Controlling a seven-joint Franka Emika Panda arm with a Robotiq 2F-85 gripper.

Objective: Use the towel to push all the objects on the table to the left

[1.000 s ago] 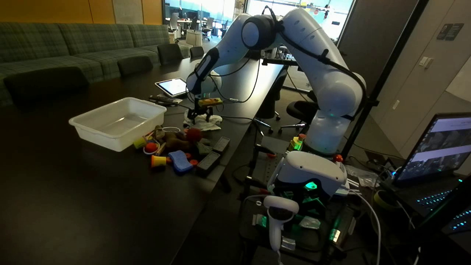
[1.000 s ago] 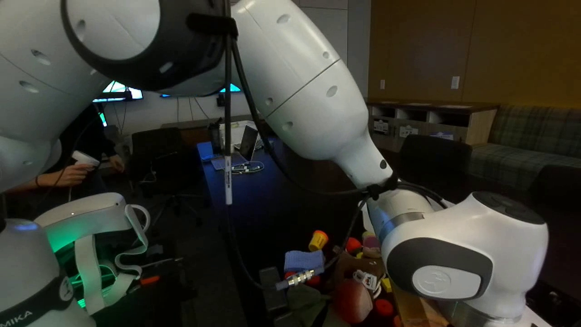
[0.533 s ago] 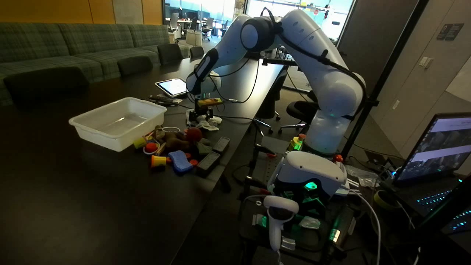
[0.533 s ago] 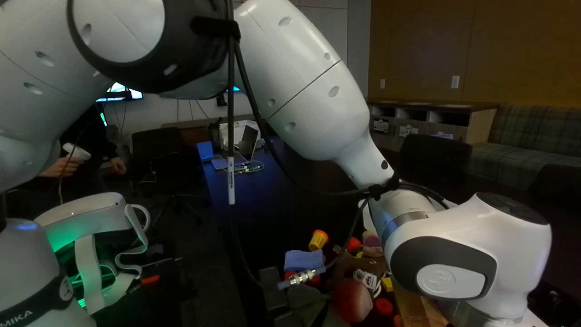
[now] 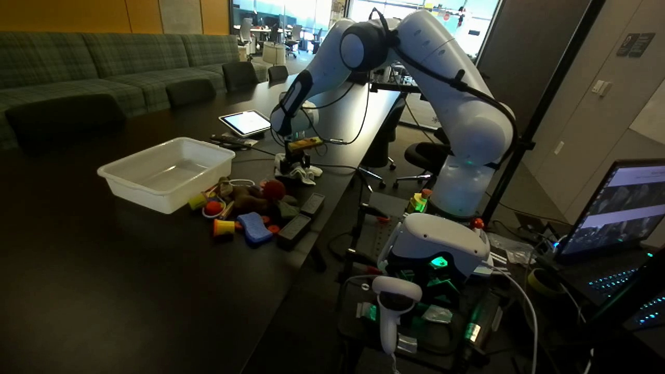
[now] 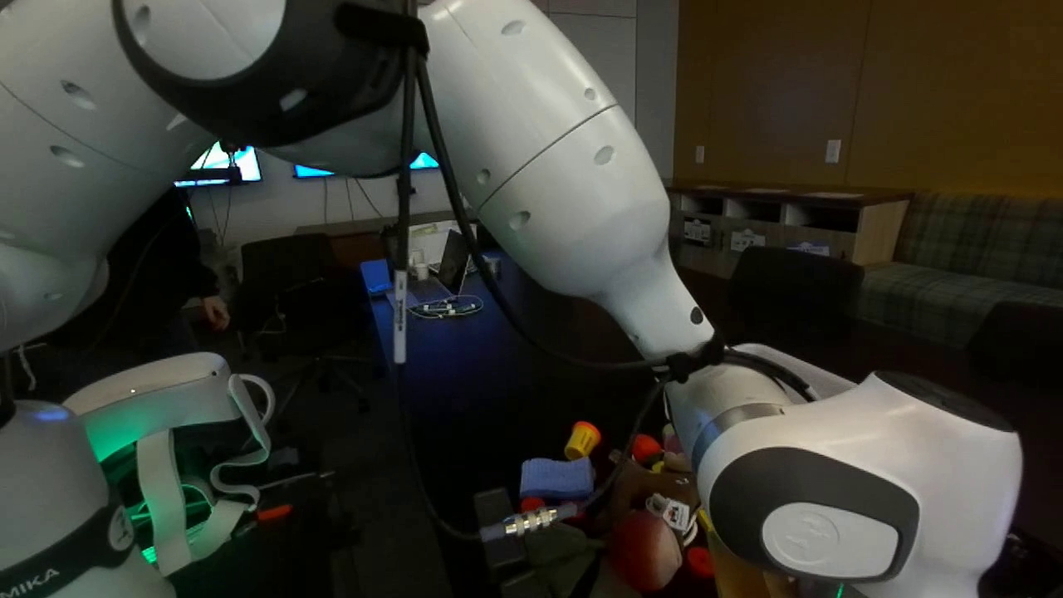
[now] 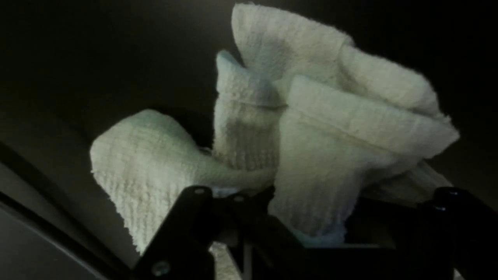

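The white towel (image 5: 305,175) lies bunched on the dark table, with my gripper (image 5: 293,165) right down on it. In the wrist view, folds of the towel (image 7: 330,147) rise between the dark fingers, which are drawn in on the cloth; the fingertips themselves are partly hidden by it. Beside it sits a pile: a red ball (image 5: 274,190), a brown plush toy (image 5: 247,201), a blue sponge (image 5: 255,227), a yellow cup (image 5: 223,227) and dark blocks (image 5: 294,229). The sponge (image 6: 556,478) and cup (image 6: 582,440) also show in an exterior view where the gripper is out of sight.
A white bin (image 5: 208,176) stands against the pile. Behind the gripper lie a tablet (image 5: 245,123) and a dark cable (image 5: 332,166). The table's near edge (image 5: 332,218) runs close to the blocks. A headset (image 5: 441,239) rests by the robot's base.
The jaws have come together on the towel, gathering it. Gripper and towel have then shifted slightly to the right in an exterior view. The pile has not moved.
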